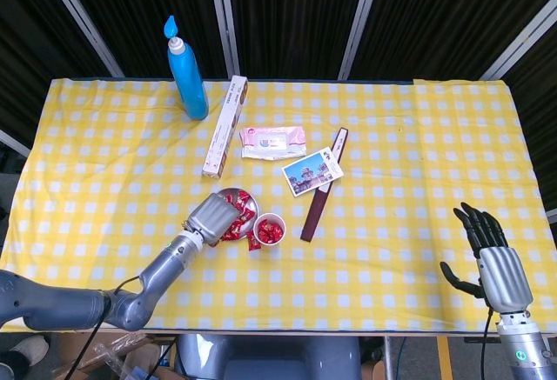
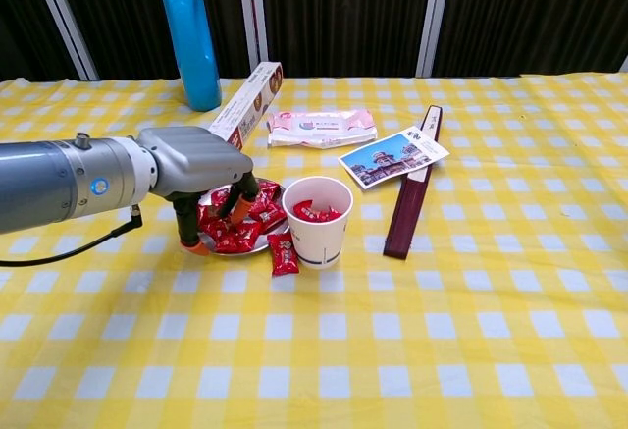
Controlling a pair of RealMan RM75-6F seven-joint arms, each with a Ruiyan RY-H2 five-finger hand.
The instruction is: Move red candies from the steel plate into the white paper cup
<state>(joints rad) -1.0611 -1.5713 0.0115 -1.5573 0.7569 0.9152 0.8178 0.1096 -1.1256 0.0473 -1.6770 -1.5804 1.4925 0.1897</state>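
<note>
Several red candies (image 2: 238, 230) under left hand (image 2: 201, 174)

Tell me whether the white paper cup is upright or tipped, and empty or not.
Upright, not empty: the white paper cup stands on its base beside the steel plate, with red candies showing inside its open mouth.

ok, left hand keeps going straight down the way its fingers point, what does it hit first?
Most likely the red candies piled on the steel plate: the left hand hangs over them, fingers down. Depth is unclear; one fingertip may meet the plate's near rim first.
</note>
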